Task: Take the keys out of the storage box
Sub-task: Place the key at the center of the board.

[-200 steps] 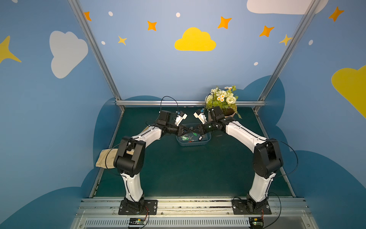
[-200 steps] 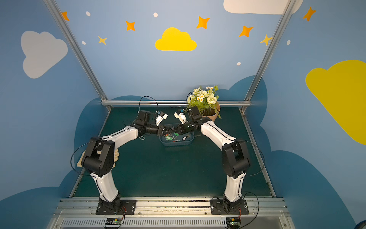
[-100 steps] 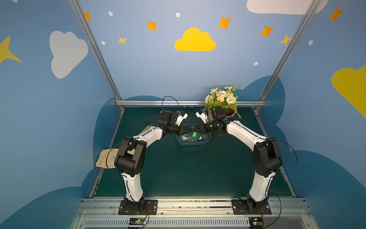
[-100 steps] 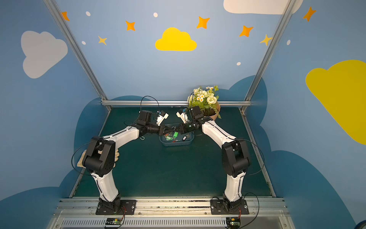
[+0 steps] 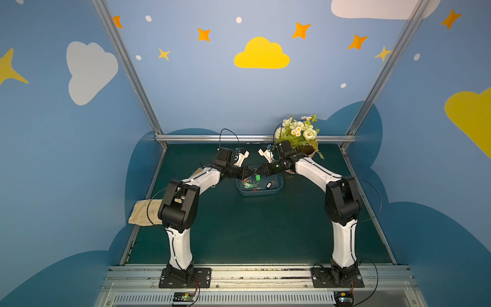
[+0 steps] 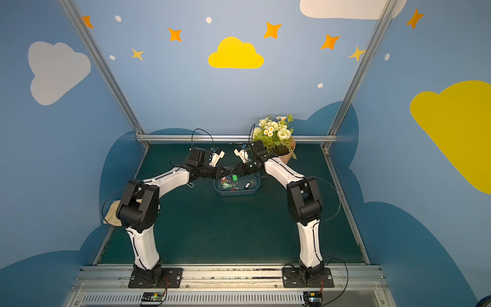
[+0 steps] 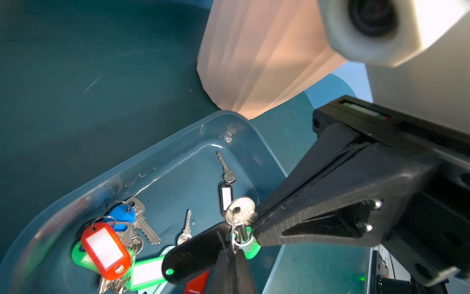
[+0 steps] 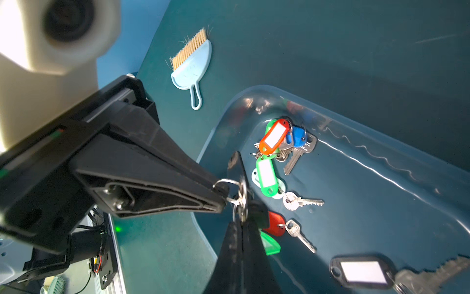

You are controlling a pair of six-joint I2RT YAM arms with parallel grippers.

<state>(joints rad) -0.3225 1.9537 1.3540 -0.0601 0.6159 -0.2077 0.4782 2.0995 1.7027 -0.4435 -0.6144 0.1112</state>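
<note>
Left hand [image 7: 230,255] was clamped on the ring of a key bunch [image 7: 240,212], right hand [image 8: 241,229] pinched shut on that bunch's key, both over the storage box [image 5: 259,193] on the bench [image 5: 239,226], other keys [image 7: 114,239] lying inside.

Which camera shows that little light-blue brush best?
The right wrist view: the whole brush lies clear on the mat, bristles and loop handle. In both top views the left arm hides most of it; the left wrist view misses it.
</note>
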